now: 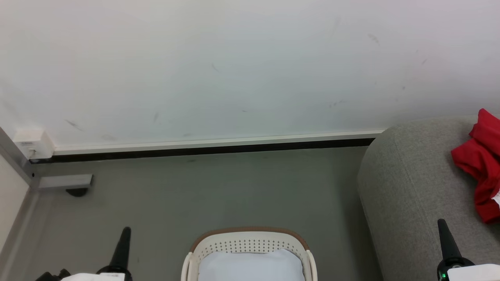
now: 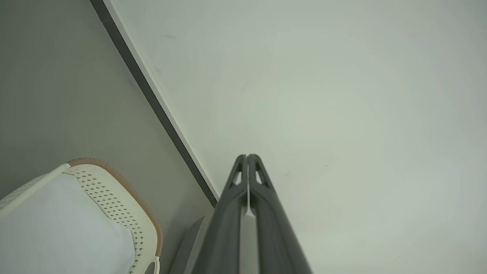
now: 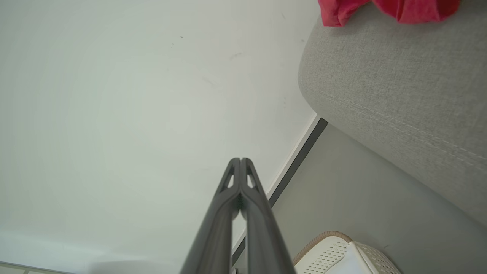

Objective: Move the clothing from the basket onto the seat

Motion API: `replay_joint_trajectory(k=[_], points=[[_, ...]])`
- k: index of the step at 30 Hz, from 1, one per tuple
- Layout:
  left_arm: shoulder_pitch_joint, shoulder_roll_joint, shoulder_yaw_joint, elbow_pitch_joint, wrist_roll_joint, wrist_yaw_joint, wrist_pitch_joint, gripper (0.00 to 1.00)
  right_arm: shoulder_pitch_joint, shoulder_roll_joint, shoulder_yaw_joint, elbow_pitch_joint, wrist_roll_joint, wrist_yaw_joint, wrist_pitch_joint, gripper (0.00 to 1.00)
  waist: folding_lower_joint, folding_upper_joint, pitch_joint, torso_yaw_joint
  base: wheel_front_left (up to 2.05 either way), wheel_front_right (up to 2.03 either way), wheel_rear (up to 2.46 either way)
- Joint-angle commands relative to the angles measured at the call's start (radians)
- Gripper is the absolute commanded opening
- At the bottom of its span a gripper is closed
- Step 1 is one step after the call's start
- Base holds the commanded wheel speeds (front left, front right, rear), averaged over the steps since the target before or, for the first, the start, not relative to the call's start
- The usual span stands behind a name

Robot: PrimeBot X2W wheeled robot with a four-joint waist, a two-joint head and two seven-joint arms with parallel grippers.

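Note:
The red jersey (image 1: 482, 164) lies crumpled on the light grey sofa (image 1: 406, 187) at the right edge of the head view; the right wrist view catches it as a red bunch (image 3: 388, 9) on the sofa's rounded edge (image 3: 388, 83). The cream basket (image 1: 250, 244) with its brown rim stands on the floor at bottom centre, holding a plain pale blue-white cloth (image 1: 250, 265). My left gripper (image 1: 125, 230) is shut and empty, left of the basket (image 2: 114, 205). My right gripper (image 1: 441, 222) is shut and empty in front of the sofa, below the jersey.
A white wall (image 1: 234, 66) with a dark baseboard (image 1: 203, 150) runs behind the grey floor (image 1: 195, 195). At the far left a white box (image 1: 33, 142) and a grey metal bracket (image 1: 64, 181) sit by a corner post.

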Motion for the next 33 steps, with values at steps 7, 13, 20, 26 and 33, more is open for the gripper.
replay_joint_trajectory(k=[7, 13, 20, 26, 33], points=[[-0.028, 0.008, 0.01, 0.001, -0.082, -0.013, 0.019, 0.0, -0.022, -0.01, -0.01, -0.018, 0.083, -0.001, 0.018, 0.0, 0.0, 0.0, 0.002, 0.006, 0.0, 0.0, 0.0], [-0.038, 0.008, 0.014, 0.004, -0.127, -0.019, 0.032, 0.0, -0.024, -0.01, -0.015, -0.023, 0.135, -0.002, 0.031, 0.0, 0.0, 0.0, 0.004, 0.011, 0.0, 0.0, 0.0], [-0.047, 0.009, 0.019, 0.008, -0.18, -0.024, 0.046, 0.0, -0.026, -0.01, -0.02, -0.028, 0.192, -0.002, 0.046, 0.0, 0.0, 0.0, 0.006, 0.016, 0.0, 0.0, 0.0], [-0.057, 0.009, 0.023, 0.011, -0.222, -0.03, 0.057, 0.0, -0.027, -0.01, -0.024, -0.033, 0.238, -0.002, 0.056, 0.0, 0.0, 0.0, 0.008, 0.021, 0.0, 0.0, 0.0], [-0.065, 0.009, 0.027, 0.014, -0.276, -0.035, 0.07, 0.0, -0.031, -0.011, -0.029, -0.039, 0.291, -0.002, 0.07, 0.0, 0.0, 0.0, 0.01, 0.027, 0.0, 0.0, 0.0]])
